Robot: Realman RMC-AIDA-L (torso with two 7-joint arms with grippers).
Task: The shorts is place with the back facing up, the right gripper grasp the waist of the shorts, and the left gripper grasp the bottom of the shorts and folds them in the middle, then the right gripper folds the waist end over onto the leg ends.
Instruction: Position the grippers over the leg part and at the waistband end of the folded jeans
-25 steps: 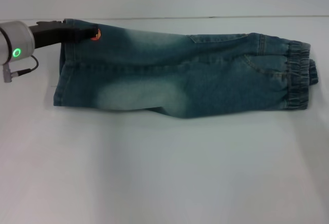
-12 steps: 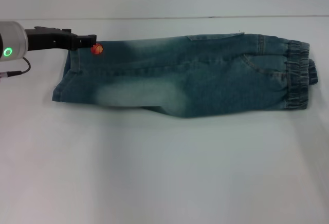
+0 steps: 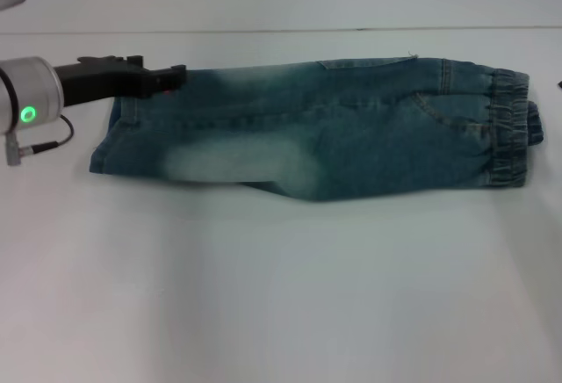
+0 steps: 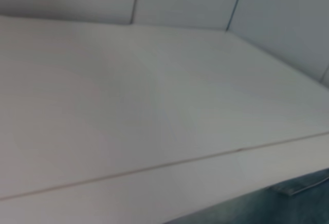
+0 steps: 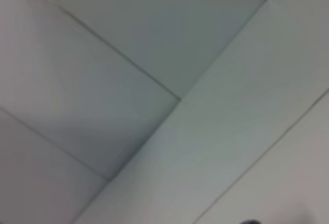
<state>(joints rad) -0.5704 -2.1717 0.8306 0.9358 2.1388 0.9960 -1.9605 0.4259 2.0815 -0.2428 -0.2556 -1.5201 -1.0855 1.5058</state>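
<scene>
Left gripper (image 3: 172, 75) at leg ends (image 3: 107, 137) of shorts (image 3: 351, 128), opening unclear.

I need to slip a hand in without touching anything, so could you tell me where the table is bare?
The white table is bare across the whole near side, below the folded blue-green denim shorts. A narrower bare strip runs behind them. It is crowded at the far left leg hem, where the black left gripper sits.
</scene>
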